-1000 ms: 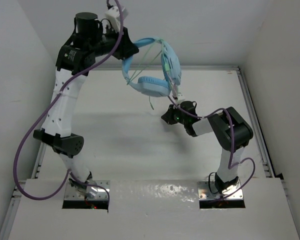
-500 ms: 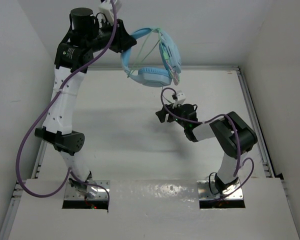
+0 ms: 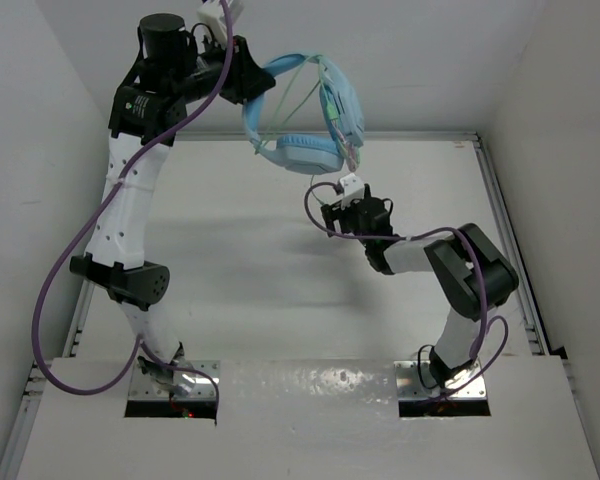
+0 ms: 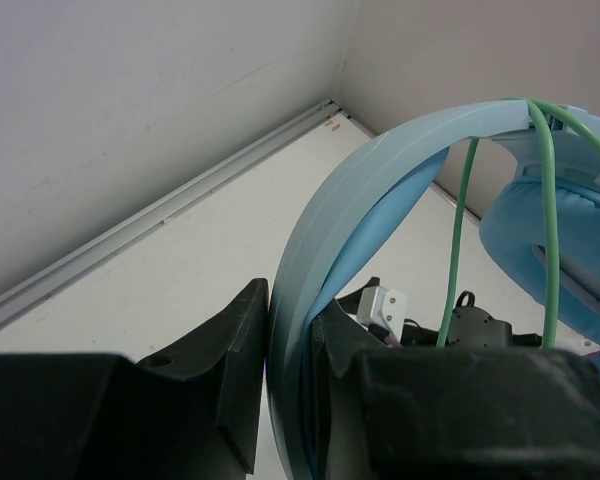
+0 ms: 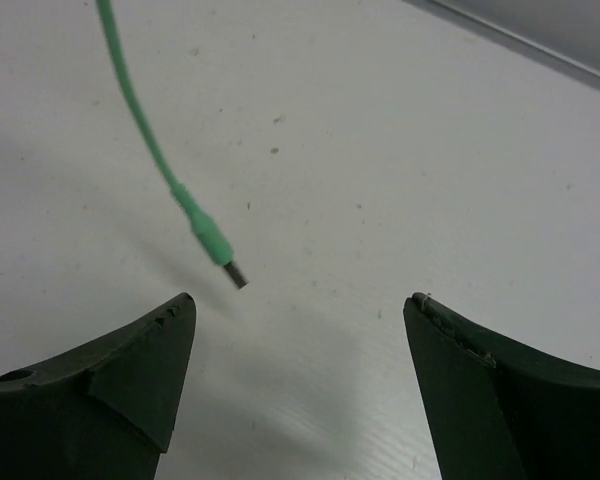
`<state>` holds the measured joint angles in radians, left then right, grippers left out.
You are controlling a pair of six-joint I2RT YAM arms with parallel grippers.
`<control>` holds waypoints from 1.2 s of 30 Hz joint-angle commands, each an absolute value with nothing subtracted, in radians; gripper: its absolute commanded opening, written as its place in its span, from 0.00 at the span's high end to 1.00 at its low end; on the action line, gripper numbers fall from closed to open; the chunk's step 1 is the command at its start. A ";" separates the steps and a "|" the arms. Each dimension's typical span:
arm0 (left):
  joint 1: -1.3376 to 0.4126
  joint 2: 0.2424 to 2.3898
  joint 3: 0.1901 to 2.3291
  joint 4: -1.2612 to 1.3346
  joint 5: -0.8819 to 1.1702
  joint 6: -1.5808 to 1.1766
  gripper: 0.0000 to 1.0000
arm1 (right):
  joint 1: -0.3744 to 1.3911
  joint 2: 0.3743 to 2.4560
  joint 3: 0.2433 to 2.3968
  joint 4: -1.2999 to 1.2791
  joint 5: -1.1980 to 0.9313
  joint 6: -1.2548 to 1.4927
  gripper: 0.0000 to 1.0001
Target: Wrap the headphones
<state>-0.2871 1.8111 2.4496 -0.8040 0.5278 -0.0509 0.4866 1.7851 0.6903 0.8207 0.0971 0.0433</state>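
The light blue headphones (image 3: pixel 305 110) hang in the air over the back of the table. My left gripper (image 3: pixel 255 85) is shut on their curved headband (image 4: pixel 310 250), which runs up between the two black fingers. Pale green cable (image 4: pixel 458 230) crosses the headband's arc in two strands and passes over a padded earcup (image 4: pixel 580 235). Below the earcups my right gripper (image 3: pixel 328 215) stands open and holds nothing. In the right wrist view the cable's end (image 5: pixel 140 130) hangs loose, its small plug (image 5: pixel 220 255) just above the left fingertip (image 5: pixel 170 330) and over the white table.
The white table (image 3: pixel 230 260) has a metal rail along its back (image 3: pixel 420 135) and its right side (image 3: pixel 505 230), with walls close behind and beside. Purple robot cables (image 3: pixel 70 260) loop off both arms.
My right gripper has opened and let the green cable go, then moved up and slightly back. The left arm has lifted the headphones a little; the plug now dangles free.
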 commanded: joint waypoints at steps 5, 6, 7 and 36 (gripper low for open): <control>-0.293 1.796 2.500 -0.710 0.565 -0.103 1.00 | 0.485 1.836 0.839 0.789 -0.070 -0.120 0.16; -0.293 1.796 2.500 -0.710 0.565 -0.101 1.00 | 0.485 1.844 0.853 0.767 -0.112 -0.123 0.16; -0.293 1.795 2.500 -0.712 0.563 -0.101 1.00 | 0.486 1.847 0.879 0.747 -0.147 -0.123 0.16; -0.232 1.870 2.519 -0.672 0.232 -0.337 1.00 | 0.790 1.838 0.767 0.855 -0.402 0.103 1.00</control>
